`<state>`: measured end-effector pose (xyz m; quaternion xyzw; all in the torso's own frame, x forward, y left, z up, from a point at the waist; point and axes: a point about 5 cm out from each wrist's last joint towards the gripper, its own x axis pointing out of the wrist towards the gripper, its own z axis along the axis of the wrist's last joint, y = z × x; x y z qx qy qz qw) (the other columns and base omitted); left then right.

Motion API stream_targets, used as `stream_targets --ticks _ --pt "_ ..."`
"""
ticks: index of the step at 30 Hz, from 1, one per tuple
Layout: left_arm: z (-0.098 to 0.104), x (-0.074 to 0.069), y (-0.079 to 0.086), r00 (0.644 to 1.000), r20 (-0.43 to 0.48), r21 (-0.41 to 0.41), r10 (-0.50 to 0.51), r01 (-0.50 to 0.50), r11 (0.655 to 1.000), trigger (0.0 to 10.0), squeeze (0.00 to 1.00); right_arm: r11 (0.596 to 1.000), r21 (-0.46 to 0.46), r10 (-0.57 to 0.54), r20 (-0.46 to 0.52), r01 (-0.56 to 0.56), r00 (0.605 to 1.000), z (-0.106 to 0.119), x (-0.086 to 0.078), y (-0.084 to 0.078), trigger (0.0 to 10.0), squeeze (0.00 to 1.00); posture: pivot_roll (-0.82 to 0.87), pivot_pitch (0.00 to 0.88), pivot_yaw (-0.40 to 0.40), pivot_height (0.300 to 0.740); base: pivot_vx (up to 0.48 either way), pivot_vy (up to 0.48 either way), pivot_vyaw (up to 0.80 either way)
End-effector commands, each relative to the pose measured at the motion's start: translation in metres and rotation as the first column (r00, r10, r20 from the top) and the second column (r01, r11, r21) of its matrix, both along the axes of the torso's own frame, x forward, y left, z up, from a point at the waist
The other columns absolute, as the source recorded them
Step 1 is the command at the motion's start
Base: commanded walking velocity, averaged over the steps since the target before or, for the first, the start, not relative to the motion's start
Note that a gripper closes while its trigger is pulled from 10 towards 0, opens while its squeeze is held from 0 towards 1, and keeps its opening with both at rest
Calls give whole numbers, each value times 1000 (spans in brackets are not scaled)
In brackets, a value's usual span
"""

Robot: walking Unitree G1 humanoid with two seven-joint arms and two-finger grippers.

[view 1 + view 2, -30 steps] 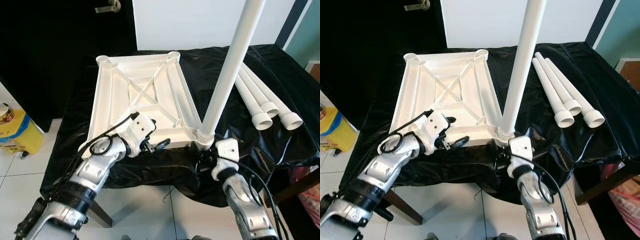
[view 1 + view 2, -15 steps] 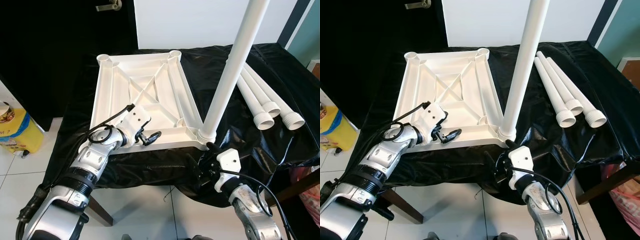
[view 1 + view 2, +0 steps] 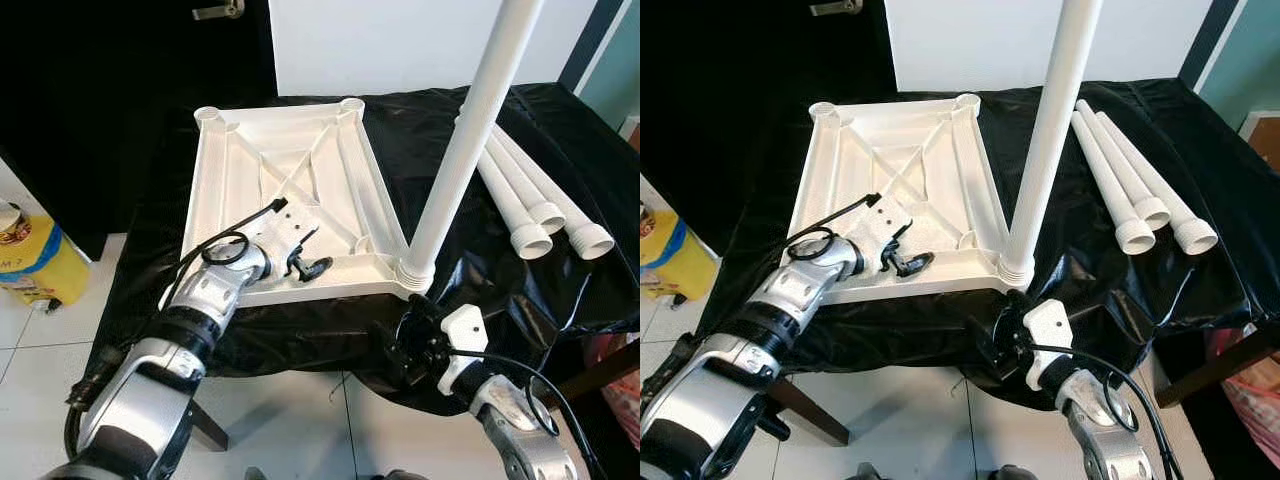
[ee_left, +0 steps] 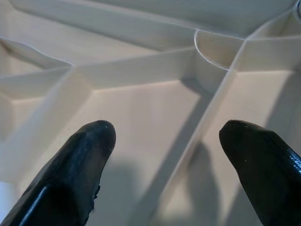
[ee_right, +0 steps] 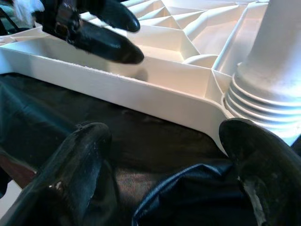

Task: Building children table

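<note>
Presently: upturned table top, one leg fitted, three loose

Item 1: white table top [image 3: 290,190], underside up on black sheeting [image 3: 470,290], near-right corner carrying an upright leg [image 3: 462,140] in its socket.
Item 2: three spare legs [image 3: 530,200], lying side by side on the sheeting, right of the top.
Item 3: left gripper [image 3: 305,262], fingers parted wide, poised over the near ribbed bay of the top, holding nothing. Left wrist view alone shows the ribs close beneath both fingertips [image 4: 84,155].
Item 4: right gripper [image 3: 1002,335], fingers wide apart, empty, low before the near-right corner. Right wrist view shows the threaded leg base [image 5: 263,99] and the top's near rim, with the left gripper beyond
</note>
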<state>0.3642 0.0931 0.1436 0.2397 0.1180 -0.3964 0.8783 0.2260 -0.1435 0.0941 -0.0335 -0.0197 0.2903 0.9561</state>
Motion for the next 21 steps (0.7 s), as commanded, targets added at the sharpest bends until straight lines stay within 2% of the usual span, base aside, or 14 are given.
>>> stream_targets --ticks 1,4,8,18,19,20,21 --pt "-6 3 5 998 -6 45 64 -64 997 10000 0 1000 1 11 -16 -11 1000 -2 -3 0 10000 0 -102 62 23 740 0 0 0" --pt "-7 3 5 998 -20 53 63 -62 997 10000 0 1000 2 8 -16 -8 1000 -2 -3 0 10000 0 -104 63 25 740 0 0 0" --pt "-13 11 8 984 -91 78 154 -147 986 10000 0 1000 15 8 -12 -8 1000 -1 -3 3 10000 0 -111 61 33 740 0 0 0" --pt "-18 14 16 963 -131 95 234 -222 970 10000 0 1000 16 3 -5 -2 1000 0 -2 3 10000 0 -121 62 43 740 0 0 0" --pt "-18 15 16 962 -134 92 238 -227 969 7451 0 1000 16 1 -3 -1 1000 0 -2 3 10000 0 -123 61 46 740 0 0 0" --pt "-18 15 16 962 -131 92 240 -229 969 0 0 1000 16 -1 -1 1 1000 0 -2 3 10000 0 -125 60 49 740 0 0 0" --pt "-18 15 15 962 -132 87 238 -228 970 0 0 1000 17 -3 0 3 1000 0 -2 3 10000 0 -125 60 49 740 0 0 0"
